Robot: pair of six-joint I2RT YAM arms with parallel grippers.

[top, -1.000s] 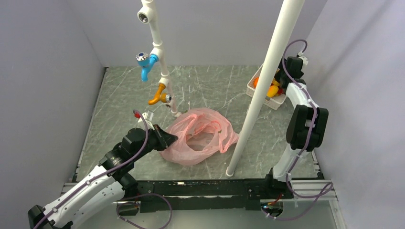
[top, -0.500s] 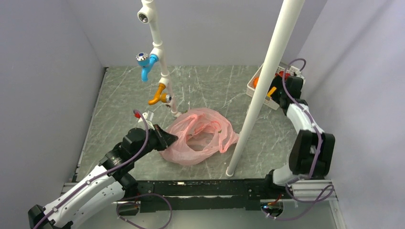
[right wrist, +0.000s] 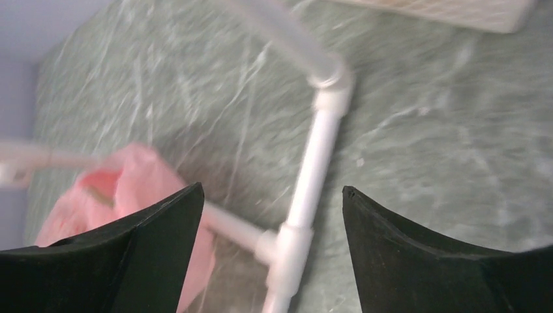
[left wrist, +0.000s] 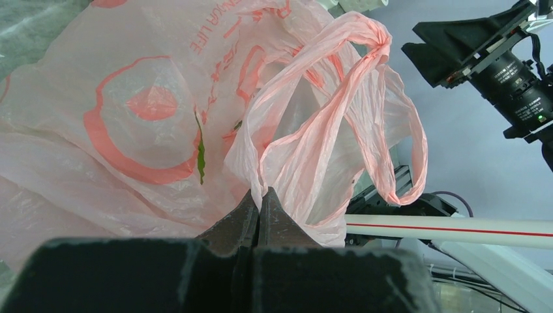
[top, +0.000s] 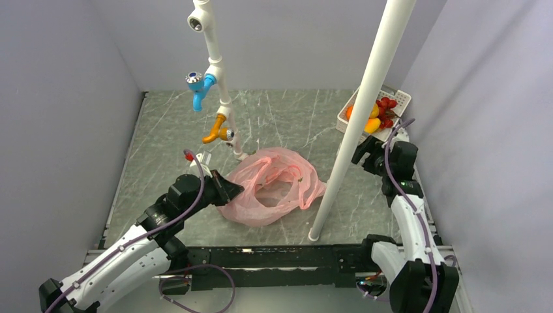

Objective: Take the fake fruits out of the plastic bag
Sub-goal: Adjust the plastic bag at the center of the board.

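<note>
The pink plastic bag [top: 274,186] lies crumpled and open-mouthed in the middle of the table. My left gripper [top: 228,190] is shut on its left edge; in the left wrist view the fingertips [left wrist: 261,197] pinch a fold of the bag [left wrist: 150,130]. A small green leaf-like bit [left wrist: 201,156] shows through the film; I see no fruit in the bag. Orange and yellow fake fruits [top: 372,124] and a red bunch [top: 387,104] lie in the white basket [top: 402,96]. My right gripper [top: 365,153] is open and empty, in front of the basket. In the right wrist view the bag shows only at the left [right wrist: 130,176].
A tall white pole [top: 355,130] stands between the bag and my right arm, its foot near the front edge. A white pipe stand with blue and orange taps [top: 218,98] rises behind the bag. Grey walls enclose the table.
My right arm has drawn back from over the basket toward the near edge, gripper open and empty. The fruits in the basket are uncovered. The left gripper and bag have not moved.
</note>
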